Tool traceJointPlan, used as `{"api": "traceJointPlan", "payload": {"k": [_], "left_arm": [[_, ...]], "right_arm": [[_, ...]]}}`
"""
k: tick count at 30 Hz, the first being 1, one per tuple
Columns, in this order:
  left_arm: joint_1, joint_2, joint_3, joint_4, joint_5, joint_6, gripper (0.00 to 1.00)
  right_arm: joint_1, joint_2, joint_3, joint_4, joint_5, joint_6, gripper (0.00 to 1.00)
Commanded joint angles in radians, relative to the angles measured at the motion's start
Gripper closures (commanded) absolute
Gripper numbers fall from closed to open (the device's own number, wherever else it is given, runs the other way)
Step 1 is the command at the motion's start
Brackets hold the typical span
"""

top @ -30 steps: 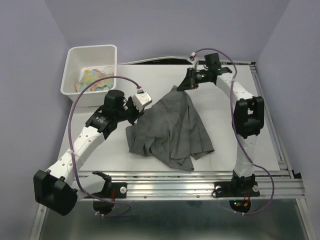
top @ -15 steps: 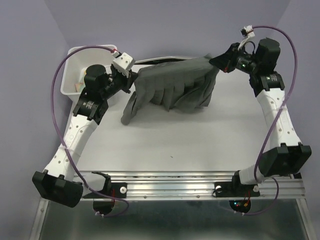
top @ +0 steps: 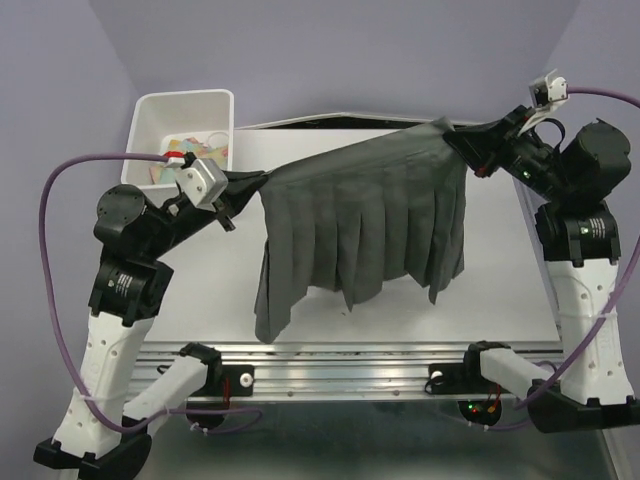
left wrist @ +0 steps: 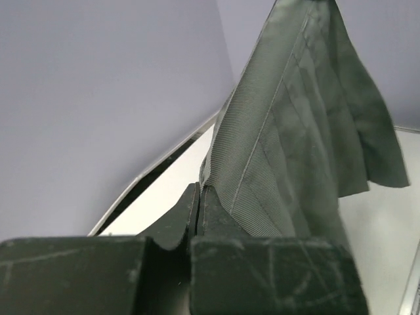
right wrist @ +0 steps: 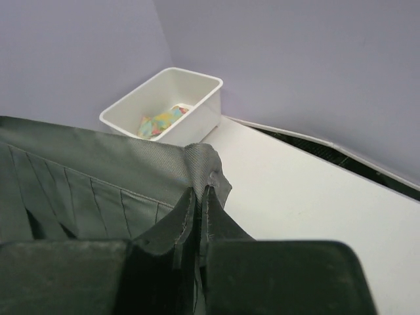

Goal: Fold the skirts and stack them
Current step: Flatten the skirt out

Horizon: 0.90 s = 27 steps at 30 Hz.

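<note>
Skirt (top: 360, 225) now wider, flatter, nearer than before

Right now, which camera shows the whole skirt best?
The top external view: the skirt hangs spread between the left gripper and right gripper. The left wrist view shows only the pinched corner and a hanging fold; the right wrist view, part of the waistband and the pleats below it.

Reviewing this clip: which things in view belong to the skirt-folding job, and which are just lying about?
Part of the job:
- skirt, hanging stretched between both arms
- left end effector, shut on its top edge
- right end effector, shut on the other end

Lying about:
- white bin, far left corner
- colourful bits inside it
</note>
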<state>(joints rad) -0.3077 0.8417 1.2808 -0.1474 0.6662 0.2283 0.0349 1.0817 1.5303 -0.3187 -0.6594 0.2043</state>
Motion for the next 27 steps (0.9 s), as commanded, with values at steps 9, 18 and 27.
{"api": "traceJointPlan", "payload": {"k": [9,18,27], "left_arm": [[0.025,0.451,0.144,-0.064,-0.230,-0.073,0.91],[0.036,0.821,0.517,-0.241,-0.350,-0.047,0.20],[0.027,0.626,0.102,-0.201,-0.254,-0.001,0.22]], "right_arm": [[-0.038,0.423,0.048,-0.034,0.296,-0.092,0.79],[-0.038,0.736,0.375,-0.212,0.313,-0.192,0.00],[-0.038,0.759,0.185,-0.440,0.057,-0.387,0.21]]}}
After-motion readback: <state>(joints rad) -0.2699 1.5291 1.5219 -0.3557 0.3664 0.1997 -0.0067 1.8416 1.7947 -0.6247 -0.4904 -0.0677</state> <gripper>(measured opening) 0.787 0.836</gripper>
